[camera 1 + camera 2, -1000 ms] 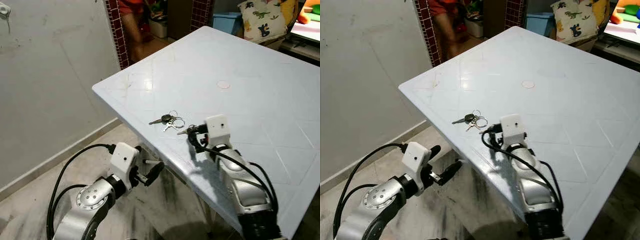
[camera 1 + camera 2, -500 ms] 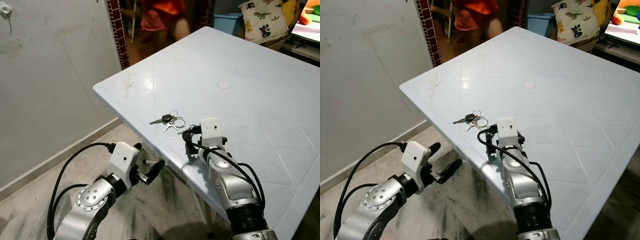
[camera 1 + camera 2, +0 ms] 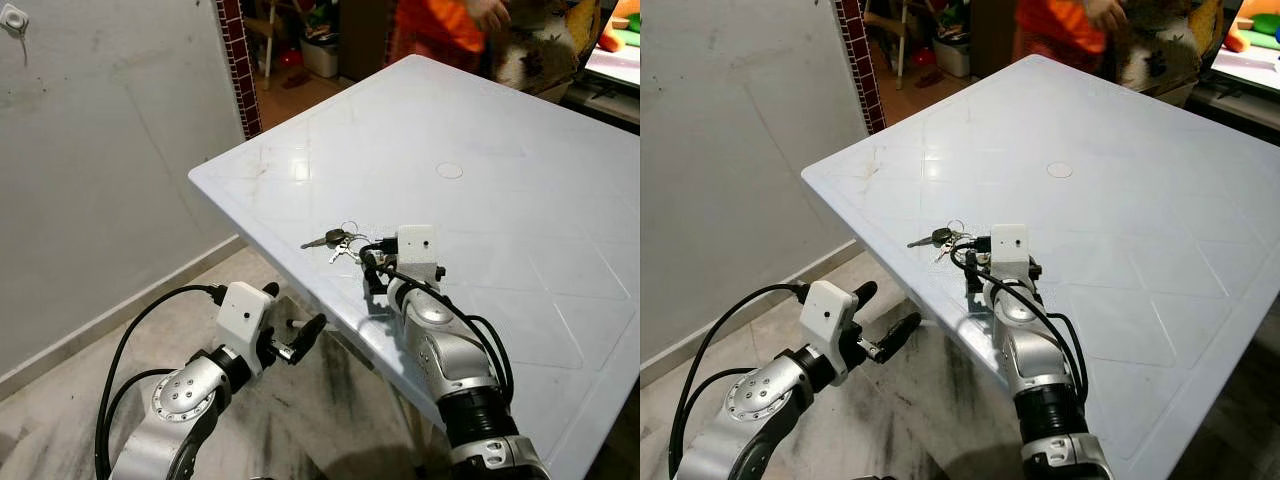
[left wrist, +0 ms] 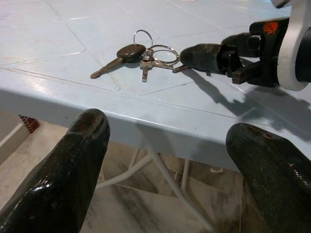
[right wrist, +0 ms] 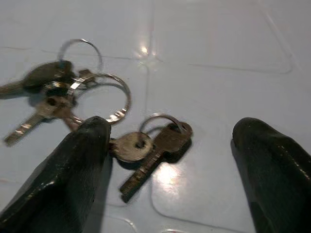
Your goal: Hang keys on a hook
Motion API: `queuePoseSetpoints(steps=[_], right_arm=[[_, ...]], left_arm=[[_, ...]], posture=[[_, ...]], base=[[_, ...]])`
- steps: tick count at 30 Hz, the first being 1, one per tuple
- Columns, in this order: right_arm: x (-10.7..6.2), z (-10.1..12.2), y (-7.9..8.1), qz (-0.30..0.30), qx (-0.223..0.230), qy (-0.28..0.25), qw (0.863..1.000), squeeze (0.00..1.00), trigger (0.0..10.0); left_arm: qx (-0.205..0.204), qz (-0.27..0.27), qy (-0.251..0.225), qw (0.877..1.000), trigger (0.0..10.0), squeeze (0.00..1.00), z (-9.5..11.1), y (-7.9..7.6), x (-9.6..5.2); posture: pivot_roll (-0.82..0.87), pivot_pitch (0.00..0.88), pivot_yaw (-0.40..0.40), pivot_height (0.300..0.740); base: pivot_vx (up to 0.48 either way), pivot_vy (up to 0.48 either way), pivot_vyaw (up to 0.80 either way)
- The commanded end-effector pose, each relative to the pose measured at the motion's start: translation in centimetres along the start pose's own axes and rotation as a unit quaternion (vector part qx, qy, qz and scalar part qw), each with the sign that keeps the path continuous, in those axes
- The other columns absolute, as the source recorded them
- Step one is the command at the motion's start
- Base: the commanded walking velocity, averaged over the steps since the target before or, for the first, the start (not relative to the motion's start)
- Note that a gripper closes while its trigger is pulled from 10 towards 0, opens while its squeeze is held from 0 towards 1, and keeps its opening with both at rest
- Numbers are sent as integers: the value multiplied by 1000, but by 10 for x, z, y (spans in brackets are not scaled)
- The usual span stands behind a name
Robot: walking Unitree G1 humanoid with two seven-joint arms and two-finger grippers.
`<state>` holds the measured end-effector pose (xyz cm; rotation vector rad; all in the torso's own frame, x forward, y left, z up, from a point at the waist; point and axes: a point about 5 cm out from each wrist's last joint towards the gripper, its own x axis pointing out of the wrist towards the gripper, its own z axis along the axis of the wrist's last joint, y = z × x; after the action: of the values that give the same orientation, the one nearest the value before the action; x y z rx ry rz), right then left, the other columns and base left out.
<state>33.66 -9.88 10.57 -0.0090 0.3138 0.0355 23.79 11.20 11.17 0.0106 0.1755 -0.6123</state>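
A bunch of keys (image 3: 338,240) on linked rings lies on the white table (image 3: 520,150) near its front-left edge. My right gripper (image 3: 368,262) rests low on the table at the right of the bunch and is open. In the right wrist view the nearest two keys (image 5: 146,145) lie between the fingers, and one finger (image 5: 82,160) touches a key head. My left gripper (image 3: 292,312) hangs open just off the table edge, facing the keys (image 4: 146,56). A small white hook (image 3: 12,18) sits high on the grey wall at far left.
A person in orange (image 3: 440,25) stands behind the far side of the table. A brick-tiled doorway post (image 3: 238,60) borders the wall. Table legs (image 4: 160,170) and marble floor (image 3: 60,420) lie below the table edge.
My right gripper has lowered and turned slightly beside the keys. The person behind the table has walked from left to right. The left arm has barely moved.
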Motion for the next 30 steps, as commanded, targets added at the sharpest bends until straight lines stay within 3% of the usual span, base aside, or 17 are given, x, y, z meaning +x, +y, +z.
queuePoseSetpoints(steps=[1,8,9,10,11,17,18,19,20,30], right_arm=[[2,0,5,-1,15,5,1000,4,10000],[7,-7,13,-1,31,27,999,0,10000],[8,-9,13,0,31,31,999,0,7922],[8,-12,14,-1,31,38,999,0,3490],[8,-14,13,-3,35,43,998,0,0],[9,-19,8,-13,50,58,997,0,0],[9,-19,7,-13,52,57,997,0,1922],[9,-19,5,-13,56,57,997,0,4510],[8,-21,4,-13,60,61,996,0,10000],[3,-41,1,6,82,118,990,0,10000]], left_arm=[[6,4,-2,1000,10000,0,1,0,-1],[5,6,-2,1000,10000,0,1,-1,-2],[5,6,-2,1000,10000,0,1,-1,-2],[5,6,-2,1000,10000,0,1,-1,-2],[5,7,-2,1000,10000,0,1,-1,-2],[4,7,-2,1000,10000,0,1,-1,-1],[4,8,-1,1000,10000,0,1,-1,-2],[3,8,-1,1000,10000,0,1,-1,-2],[4,8,-1,1000,10000,0,1,-1,-2],[3,7,2,1000,10000,0,1,0,-2]], posture=[[72,87,33,740],[79,92,30,740],[79,92,30,740],[79,94,28,740],[80,94,28,740],[80,95,28,740],[80,97,30,740],[80,97,30,740],[78,97,32,740],[75,100,38,740]], base=[[0,0,0],[0,0,0],[0,0,0],[0,0,0],[0,0,0],[0,0,0],[0,0,0],[0,0,0],[0,0,0],[0,0,0]])
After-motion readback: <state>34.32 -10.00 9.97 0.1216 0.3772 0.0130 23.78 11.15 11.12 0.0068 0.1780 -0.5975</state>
